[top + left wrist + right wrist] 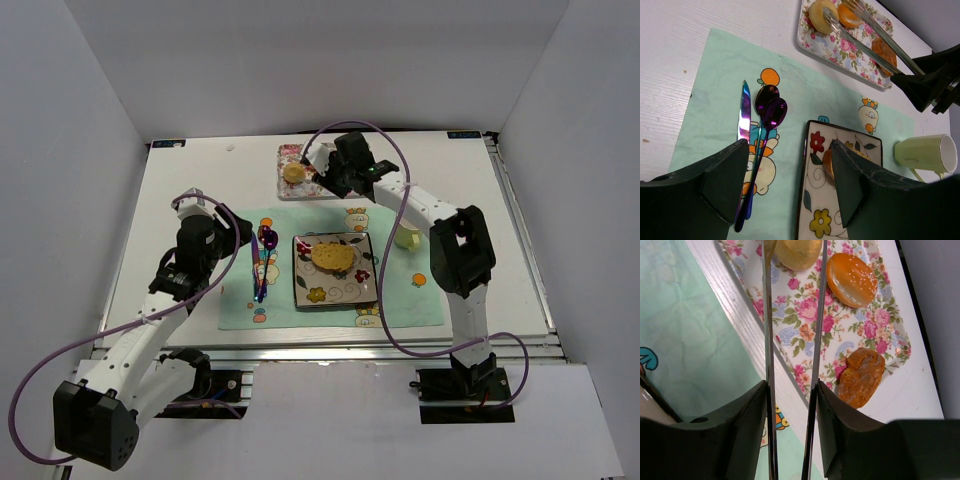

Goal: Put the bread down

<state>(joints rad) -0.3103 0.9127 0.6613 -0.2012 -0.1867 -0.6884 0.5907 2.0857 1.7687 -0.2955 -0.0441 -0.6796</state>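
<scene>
Holding tongs point(767, 340) around the far bun point(799, 251)
Left fingers point(722, 175) hang wide above the placemat point(715, 75); right fingers point(747, 420) clamp the tongs, whose tips flank the pale bun on the floral tray point(805, 315). Squeezed loosely, the round bun may slip out and drop onto the desk point(200, 180).

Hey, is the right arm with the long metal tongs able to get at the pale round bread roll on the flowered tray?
Likely yes: the right gripper holds the metal tongs with their tips either side of the pale round bread roll on the flowered tray, nothing between.
</scene>
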